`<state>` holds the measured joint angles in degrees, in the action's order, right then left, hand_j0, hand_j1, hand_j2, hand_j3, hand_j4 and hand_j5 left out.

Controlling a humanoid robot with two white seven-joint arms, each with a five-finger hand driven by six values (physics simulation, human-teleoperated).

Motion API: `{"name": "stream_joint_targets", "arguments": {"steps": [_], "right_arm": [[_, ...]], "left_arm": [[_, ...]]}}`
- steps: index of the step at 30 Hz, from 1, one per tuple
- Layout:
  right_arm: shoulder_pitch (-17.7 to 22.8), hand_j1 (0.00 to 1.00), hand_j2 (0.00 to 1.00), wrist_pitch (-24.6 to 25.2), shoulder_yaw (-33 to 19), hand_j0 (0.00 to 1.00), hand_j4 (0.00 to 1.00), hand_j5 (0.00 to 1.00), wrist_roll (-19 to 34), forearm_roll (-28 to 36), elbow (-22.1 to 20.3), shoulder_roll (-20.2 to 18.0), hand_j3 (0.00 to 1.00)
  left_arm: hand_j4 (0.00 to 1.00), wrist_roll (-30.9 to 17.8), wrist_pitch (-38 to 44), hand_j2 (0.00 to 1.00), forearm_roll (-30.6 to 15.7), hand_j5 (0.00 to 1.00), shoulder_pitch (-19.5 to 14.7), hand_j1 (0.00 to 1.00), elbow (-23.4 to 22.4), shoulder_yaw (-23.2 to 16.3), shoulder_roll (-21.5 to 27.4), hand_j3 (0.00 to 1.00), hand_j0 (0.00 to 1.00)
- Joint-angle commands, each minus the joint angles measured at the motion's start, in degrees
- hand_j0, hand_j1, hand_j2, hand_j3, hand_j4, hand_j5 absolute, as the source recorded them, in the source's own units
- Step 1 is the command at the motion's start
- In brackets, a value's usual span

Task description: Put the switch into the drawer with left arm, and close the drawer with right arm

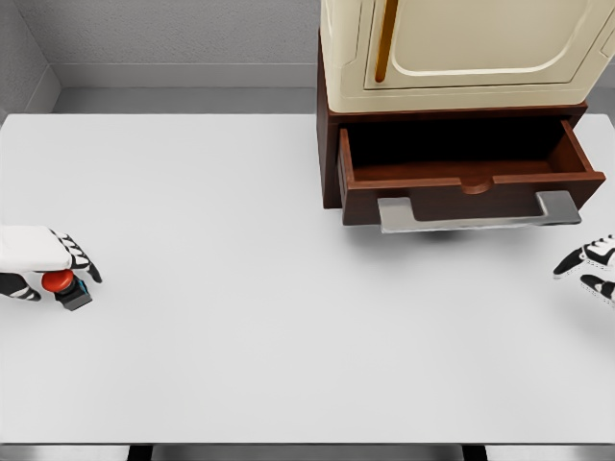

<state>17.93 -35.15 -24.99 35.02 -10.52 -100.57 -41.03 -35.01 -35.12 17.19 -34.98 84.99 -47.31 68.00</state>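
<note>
1. Switch (65, 286): red button on a dark base, far left of the table (240, 288), sitting on the surface under my left hand (38, 259).
2. Left hand: fingers (82, 259) curled down around the switch, thumb on its near side. Grasping it, base looks to be on the table, can't tell for sure.
3. Drawer (466, 168): pulled open, brown wood, grey handle (478, 213) across the front. Inside is dark, nothing visible in it.
4. Drawer sits at the bottom of a brown cabinet (329, 154) with a cream unit (461, 48) on top, far right half of the table, well apart from the switch.
5. Right hand (591, 267): only partly in frame at the right edge, below and right of the handle, not touching it. Fingers extended and loose, holding nothing.
</note>
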Motion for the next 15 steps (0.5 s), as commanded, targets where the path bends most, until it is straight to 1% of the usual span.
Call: {"name": "stream_joint_targets", "arguments": {"steps": [1, 2, 4, 8, 12, 15], "right_arm": [[0.00, 0.51, 0.51, 0.15, 0.20, 0.51, 0.51, 0.51, -0.02, 0.41, -0.07, -0.10, 0.51], [-0.09, 0.51, 0.51, 0.15, 0.46, 0.51, 0.51, 0.51, -0.02, 0.41, -0.07, -0.01, 0.51], [-1.76, 0.51, 0.51, 0.15, 3.98, 0.51, 0.51, 0.51, -0.02, 0.41, -0.07, -0.45, 0.51], [-1.76, 0.53, 0.53, 0.15, 4.07, 0.53, 0.53, 0.53, -0.02, 0.41, -0.15, -0.80, 0.53], [-1.67, 0.53, 0.53, 0.15, 4.16, 0.53, 0.53, 0.53, -0.02, 0.41, -0.15, -0.89, 0.53], [-0.97, 0.53, 0.53, 0.15, 3.72, 0.53, 0.53, 0.53, -0.02, 0.41, -0.15, -1.77, 0.53]], "left_arm": [[0.77, 0.01, 0.12, 0.77, -0.23, 0.77, 0.00, 0.77, 0.09, 0.02, 0.11, 0.77, 0.77], [0.77, 0.01, 0.12, 0.77, -0.23, 0.77, 0.00, 0.77, 0.00, 0.02, 0.11, 0.77, 0.77], [0.76, 0.01, 0.12, 0.76, -0.23, 0.76, 0.00, 0.76, 0.00, -0.24, 0.11, 0.76, 0.76], [0.73, 0.01, 0.12, 0.73, -0.23, 0.73, 0.00, 0.73, 0.09, -0.24, 0.11, 0.73, 0.73], [0.73, 0.01, 0.12, 0.73, -0.23, 0.73, 0.00, 0.73, 0.09, -0.24, 0.20, 0.73, 0.73], [0.73, 0.01, 0.12, 0.73, -0.32, 0.73, 0.00, 0.73, 0.35, -0.33, 0.64, 0.73, 0.73]]}}
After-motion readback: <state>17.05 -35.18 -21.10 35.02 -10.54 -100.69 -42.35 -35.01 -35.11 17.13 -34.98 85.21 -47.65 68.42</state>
